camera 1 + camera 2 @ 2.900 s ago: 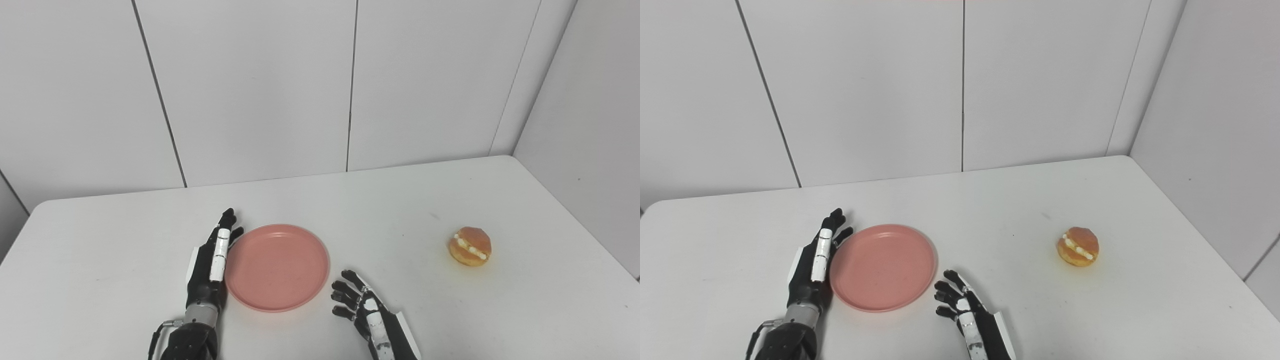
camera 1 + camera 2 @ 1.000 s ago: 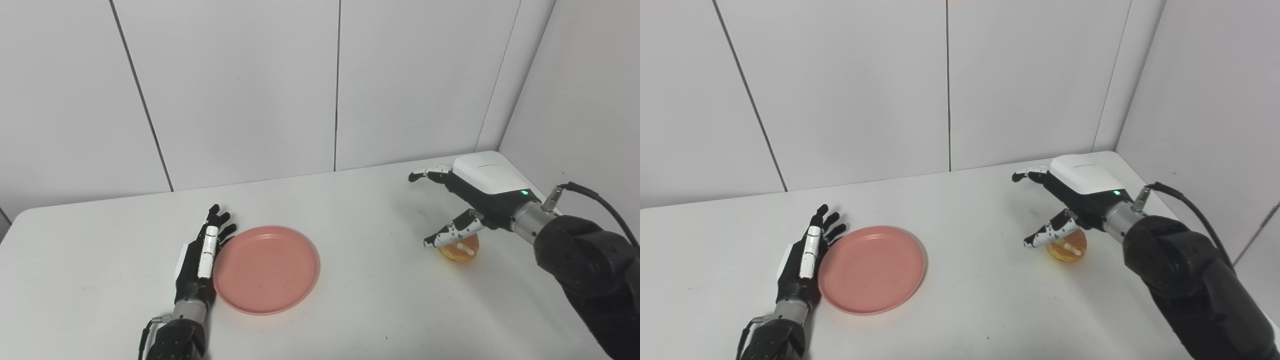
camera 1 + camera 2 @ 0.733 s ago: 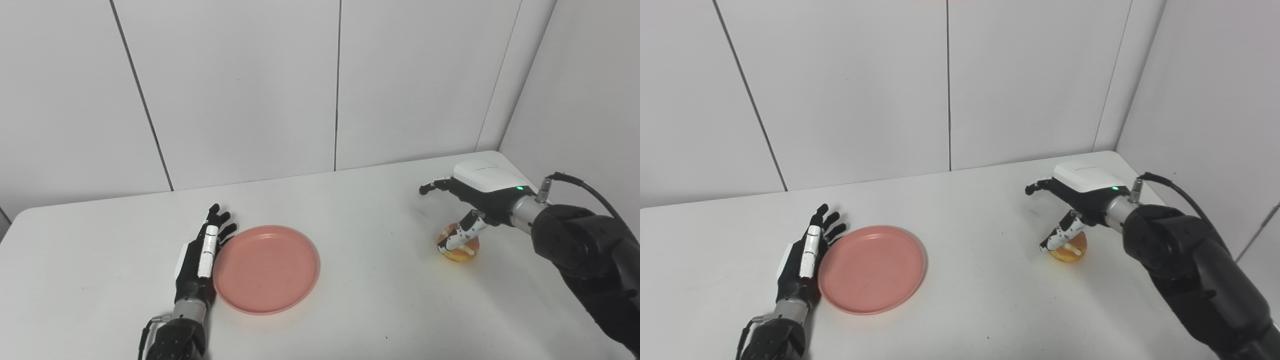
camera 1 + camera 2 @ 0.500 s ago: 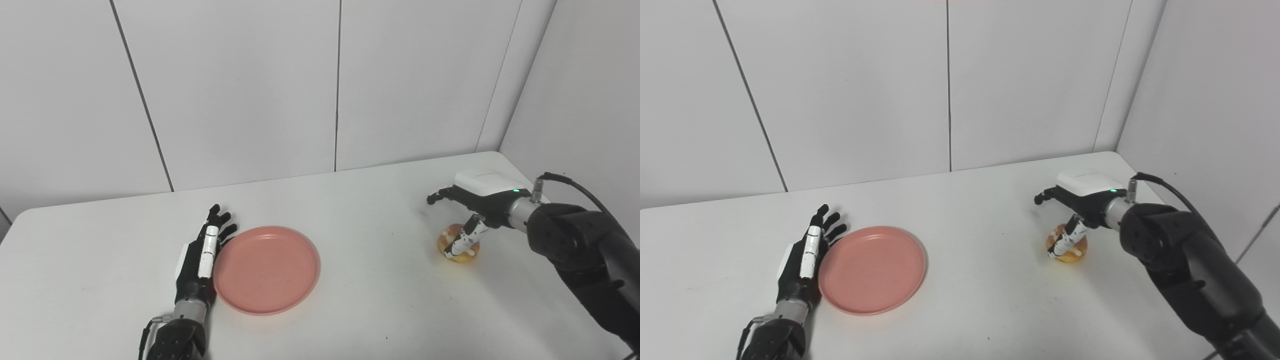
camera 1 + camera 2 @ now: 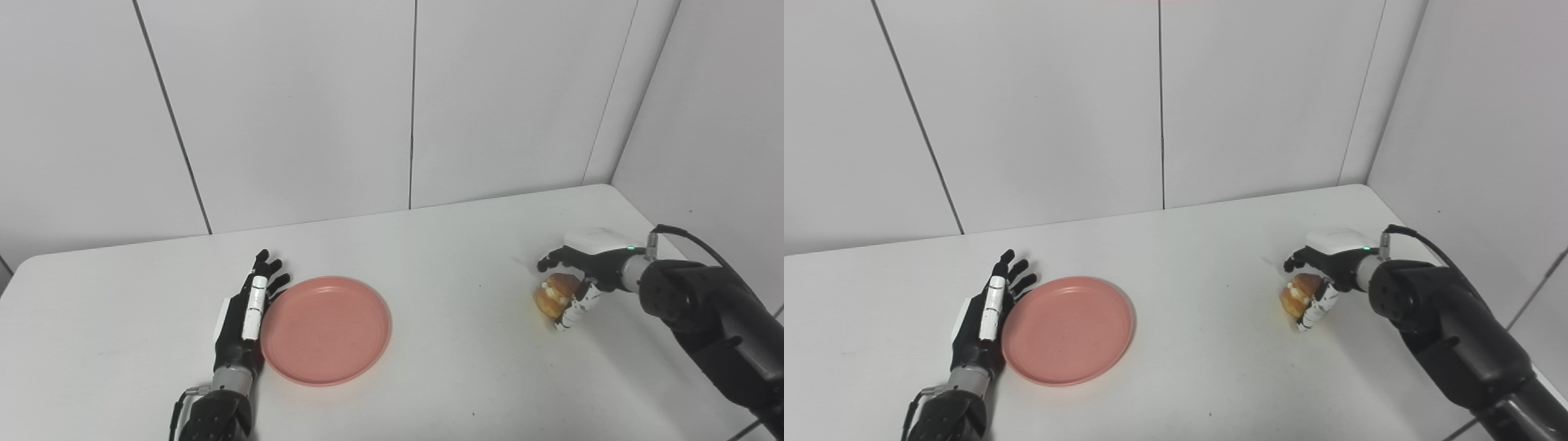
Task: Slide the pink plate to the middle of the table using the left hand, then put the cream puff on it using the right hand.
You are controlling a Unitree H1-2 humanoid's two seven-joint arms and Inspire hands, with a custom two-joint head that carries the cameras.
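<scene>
Golden cream puff [image 5: 553, 294] on table, not yet grasped, right hand [image 5: 579, 275] open around it, near table's [image 5: 429, 367] right side. Left hand [image 5: 245, 312] flat, fingers spread, against pink plate [image 5: 326, 329]. Risk: soft pastry crushed, or slipping from shallow hold during carry.

I count one plate [image 5: 326, 329], one cream puff [image 5: 553, 294] and one table [image 5: 441, 373] under them, plus my two hands: left hand [image 5: 246, 318], right hand [image 5: 579, 275].
</scene>
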